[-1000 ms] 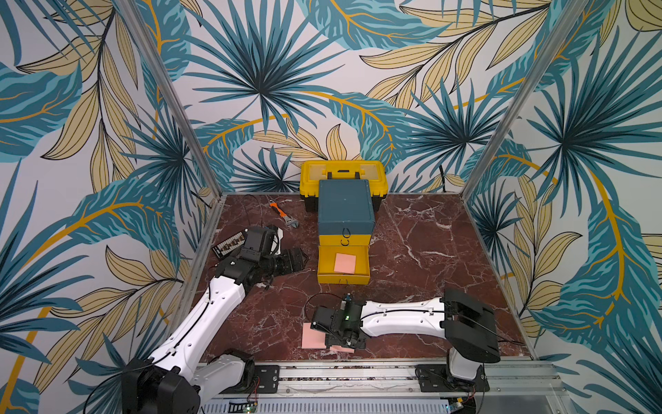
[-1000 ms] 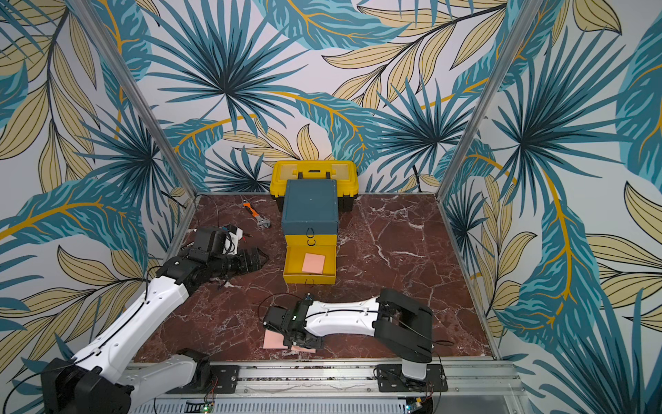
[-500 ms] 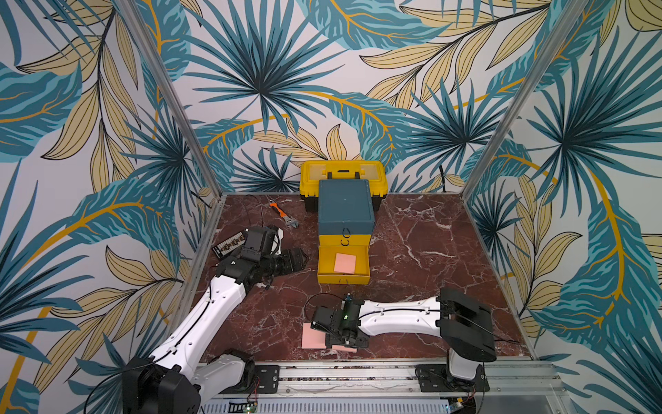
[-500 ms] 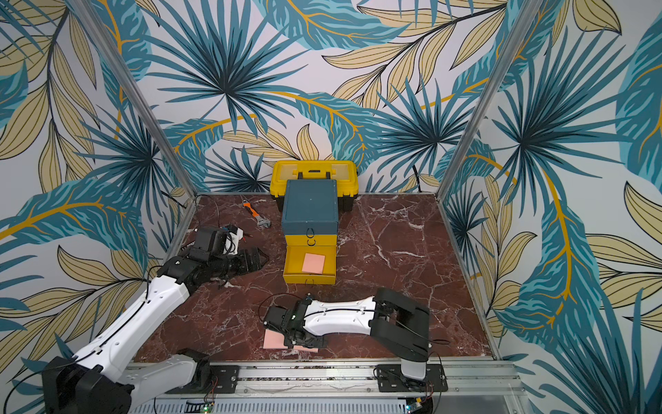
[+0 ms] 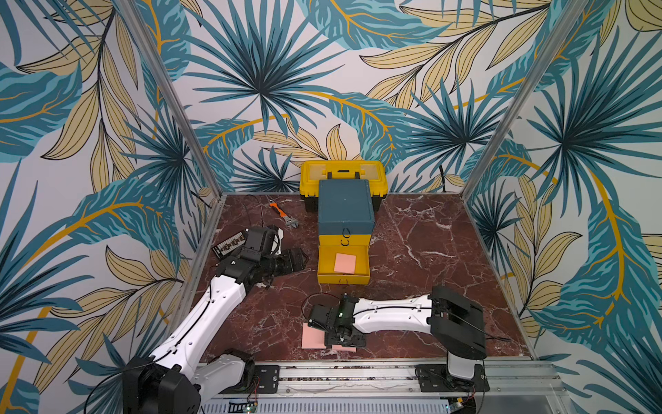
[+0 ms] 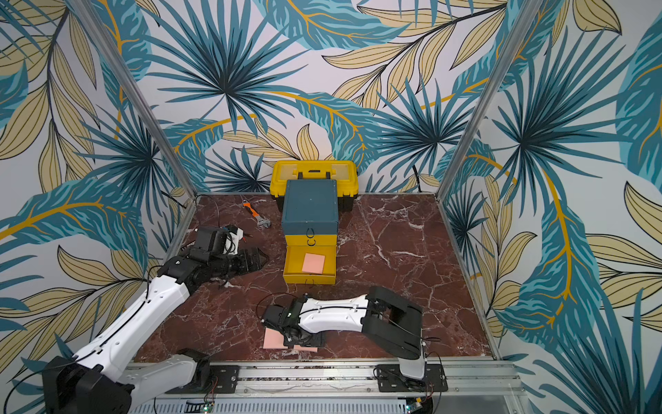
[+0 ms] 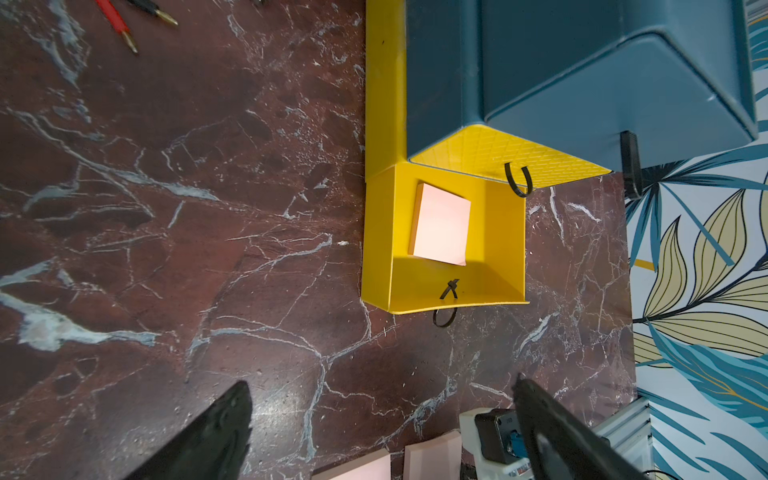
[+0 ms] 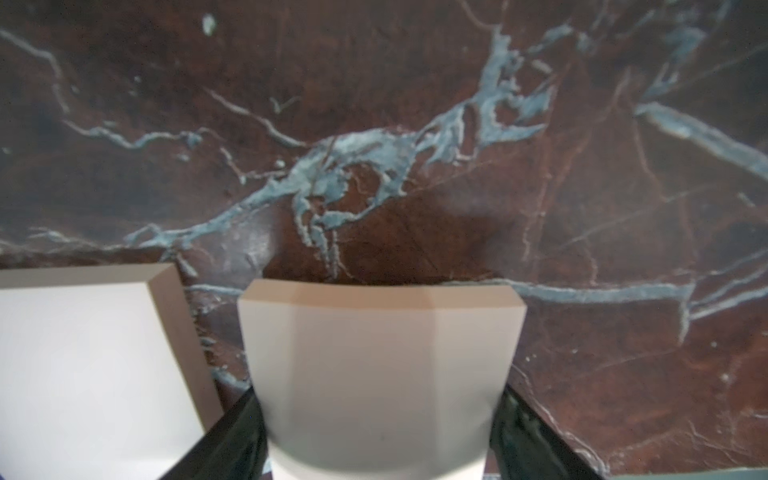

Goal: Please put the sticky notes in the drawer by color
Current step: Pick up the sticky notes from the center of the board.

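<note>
Pad (image 8: 380,340), pink and bowed, sits pinched in right tool (image 8: 378,390), mostly hidden overhead; left tool (image 7: 381,381) gapes empty.

Top views are running bright and even, soft shadows falling on marble table (image 5: 412,251). Right wrist is blurring close in; pink pad (image 8: 380,374) is washing out grey. Left wrist is bending straight lines at edges.

my left arm (image 5: 200,322): stretched forward | my left gripper (image 7: 381,382): spread wide, empty | my right arm (image 5: 390,315): low across front | my right gripper (image 8: 377,390): clamped on pink pad (image 8: 380,332)
</note>
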Action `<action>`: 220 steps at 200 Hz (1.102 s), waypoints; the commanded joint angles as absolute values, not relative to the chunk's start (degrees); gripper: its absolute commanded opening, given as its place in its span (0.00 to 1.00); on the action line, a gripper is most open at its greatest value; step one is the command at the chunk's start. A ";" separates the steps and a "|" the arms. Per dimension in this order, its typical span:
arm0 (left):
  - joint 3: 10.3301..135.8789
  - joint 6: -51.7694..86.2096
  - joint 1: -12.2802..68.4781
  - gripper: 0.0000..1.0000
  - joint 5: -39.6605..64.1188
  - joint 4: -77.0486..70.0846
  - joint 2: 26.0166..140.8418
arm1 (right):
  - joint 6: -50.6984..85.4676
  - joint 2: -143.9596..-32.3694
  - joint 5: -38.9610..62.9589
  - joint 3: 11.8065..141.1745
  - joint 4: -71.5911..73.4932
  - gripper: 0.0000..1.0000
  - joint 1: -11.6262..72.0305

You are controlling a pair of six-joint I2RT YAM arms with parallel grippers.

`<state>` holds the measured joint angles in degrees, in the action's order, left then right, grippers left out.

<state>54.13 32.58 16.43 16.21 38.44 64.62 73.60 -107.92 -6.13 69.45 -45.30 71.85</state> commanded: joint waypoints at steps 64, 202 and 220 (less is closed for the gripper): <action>54.40 32.07 16.36 1.00 15.47 38.21 64.52 | 73.30 -105.93 -7.02 67.44 -46.06 0.75 71.55; 56.28 33.10 15.88 1.00 13.90 39.22 67.82 | 55.89 -95.00 -29.07 83.20 -56.63 0.75 65.21; 56.94 33.55 15.60 1.00 13.50 39.22 68.87 | 52.13 -95.47 -29.57 85.24 -55.67 0.75 63.42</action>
